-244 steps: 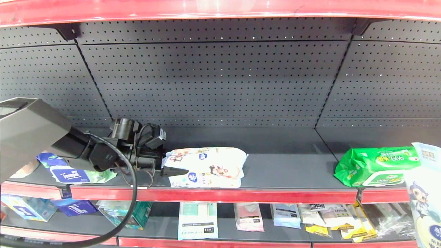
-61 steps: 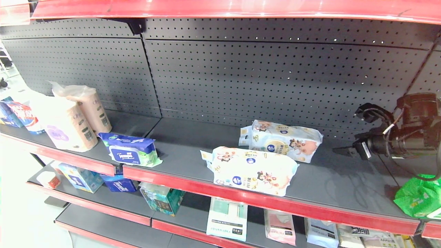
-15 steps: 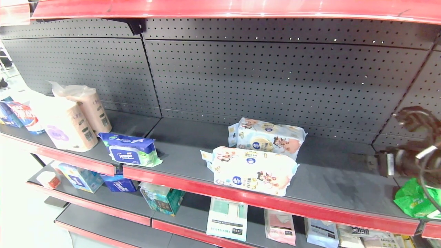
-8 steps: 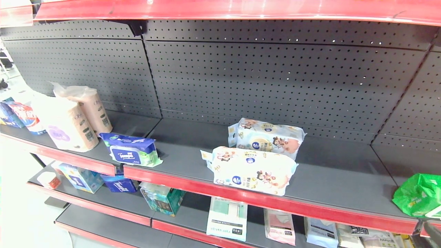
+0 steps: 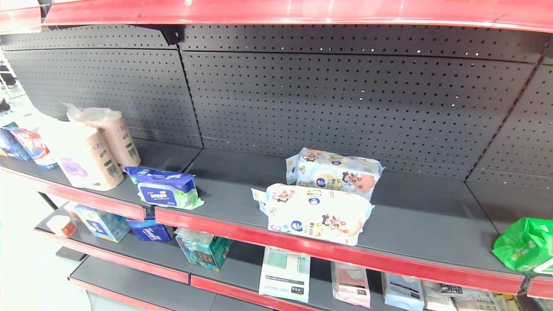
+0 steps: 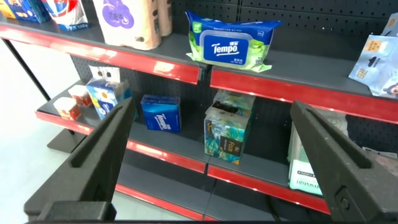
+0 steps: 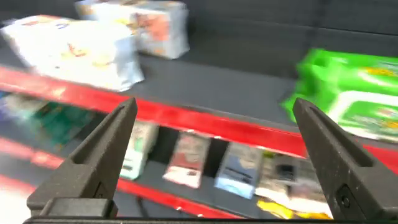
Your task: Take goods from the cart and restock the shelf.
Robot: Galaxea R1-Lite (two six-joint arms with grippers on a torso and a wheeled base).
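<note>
Presently: left tool [image 6: 211, 102] spread wide, nothing between its fingers; right tool [image 7: 214, 102] likewise spread and empty. Both face the front of the shelf [image 5: 423, 224] and stand off from it. Landmark: the front cartoon pack [image 5: 313, 214], a soft white wipes-type pack lying flat at the shelf's red lip [image 5: 389, 263], long axis running along that lip. The right tool looks at the bare stretch of shelf to the robot's right of the front cartoon pack, with the green pack [image 5: 522, 244] at the far right end of that stretch. The left tool looks in well to the left of the front cartoon pack, lower down, level with the tiers under the blue wipes pack [image 5: 164, 188]. Rear cartoon pack [image 5: 335, 172] lies just behind the landmark, same long axis; cannot tell whether the two touch. Further left of the landmark, past the blue wipes pack: upright tissue rolls [image 5: 86, 155]. Below the landmark: hanging pouches [image 5: 285, 276], and to their left a teal box [image 6: 229, 134]. Judgement: with both tools empty, the next item has to come from the cart, and the free gap right of the landmark suits it; the right arm is the nearer to that gap. A pack would best go in with its long axis along the lip, matching its neighbours. Labels: the packs carry logos and printed text, the cartoon packs figure artwork; print not transcribed.
</note>
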